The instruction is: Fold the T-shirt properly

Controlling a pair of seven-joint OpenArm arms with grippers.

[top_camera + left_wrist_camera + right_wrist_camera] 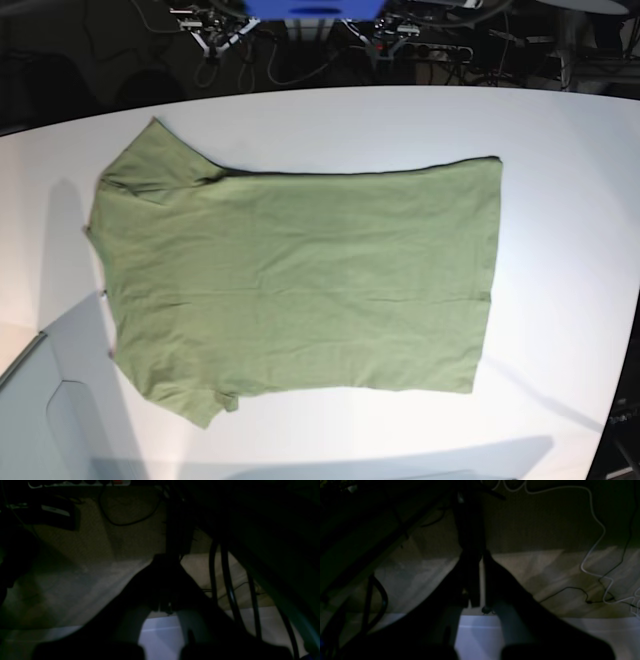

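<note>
Although the task is to fold it, the T-shirt (295, 275) lies spread flat and unfolded on the white tabletop (560, 200), so by the look of it no fold has been made yet. In the base view its collar end points toward the left edge and its straight hem toward the right, with 1 sleeve reaching toward the far edge of the tabletop and the other toward the near edge. The fabric is fairly smooth, with only faint creases across the body.

Neither arm is over the T-shirt. Both wrist views are dark and look down past the tabletop's edge to a carpeted floor (82, 552) strewn with cables (595, 542), which suggests the arms hang parked well away from the garment. The left claw (165, 608) shows only as a dark silhouette, its tips drawn together on nothing. The right claw (476, 605) is likewise closed and empty.

All the folding appears to remain: sleeves inward, then the body doubled over.
</note>
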